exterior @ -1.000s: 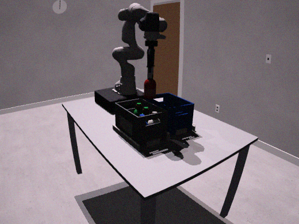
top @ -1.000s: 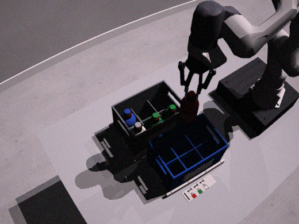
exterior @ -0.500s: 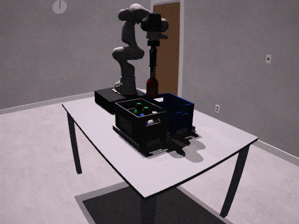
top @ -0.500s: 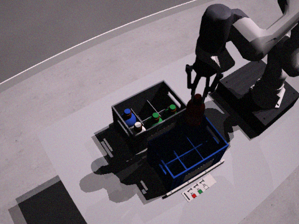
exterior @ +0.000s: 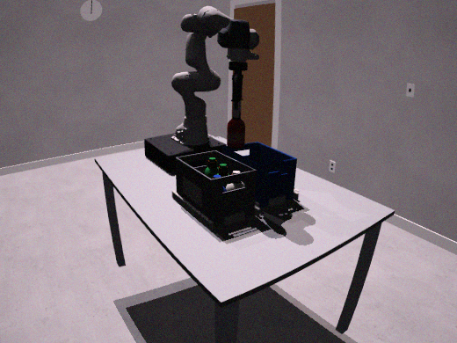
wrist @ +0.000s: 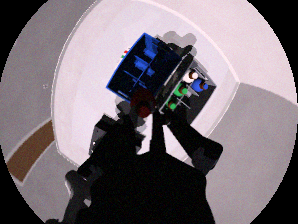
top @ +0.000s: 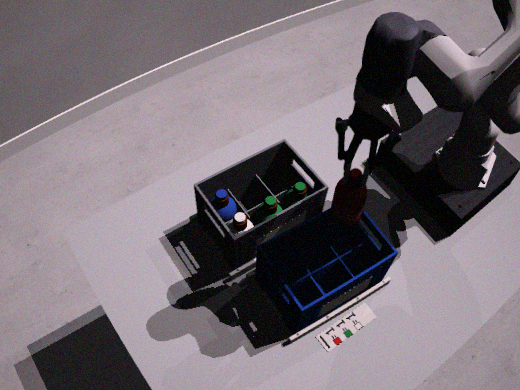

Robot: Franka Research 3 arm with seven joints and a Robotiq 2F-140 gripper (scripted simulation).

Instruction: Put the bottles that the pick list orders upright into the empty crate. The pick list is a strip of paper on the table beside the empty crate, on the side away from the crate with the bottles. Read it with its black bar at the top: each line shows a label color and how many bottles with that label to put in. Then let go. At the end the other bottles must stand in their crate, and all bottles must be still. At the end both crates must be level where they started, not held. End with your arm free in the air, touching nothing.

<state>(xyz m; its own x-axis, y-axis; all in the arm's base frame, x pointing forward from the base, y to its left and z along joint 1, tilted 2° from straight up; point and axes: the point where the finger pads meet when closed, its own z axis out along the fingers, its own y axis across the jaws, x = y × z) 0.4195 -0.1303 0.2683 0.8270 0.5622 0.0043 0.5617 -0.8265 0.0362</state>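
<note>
Nearest the wrist camera, at the bottom of its frame, your gripper point(top: 356, 167) point(exterior: 236, 113) point(wrist: 143, 108) was closed on the neck of the red bottle point(top: 349, 200) point(exterior: 236, 132) point(wrist: 142, 100). You had it upright over the upper right end of the blue crate point(top: 350, 281) point(exterior: 276, 185) point(wrist: 131, 62) in the top view, not released. You could see no bottle standing in that crate, so your delivery looked unfinished. Left of it, the black crate point(top: 240, 163) point(exterior: 193, 186) point(wrist: 200, 102) held a blue bottle point(top: 221, 197) point(wrist: 200, 85), a white bottle point(top: 240, 220) point(wrist: 192, 76) and two green ones. Below the blue crate, your pick list point(top: 367, 312) showed red, green and white lines; its counts were too small to read surely. Red probably went in first, leaving you green and white, then a withdrawal into free air.

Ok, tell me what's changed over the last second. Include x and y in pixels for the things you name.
The gripper point(top: 357, 167) point(exterior: 236, 115) point(wrist: 143, 108) has carried the red bottle point(top: 349, 201) point(exterior: 235, 132) point(wrist: 143, 99) rightward in both outside views and slightly down in the top one. It keeps its hold. Both the blue crate point(top: 350, 280) point(exterior: 277, 180) point(wrist: 124, 59) and black crate point(top: 240, 163) point(exterior: 198, 191) point(wrist: 200, 107) stayed put.
</note>
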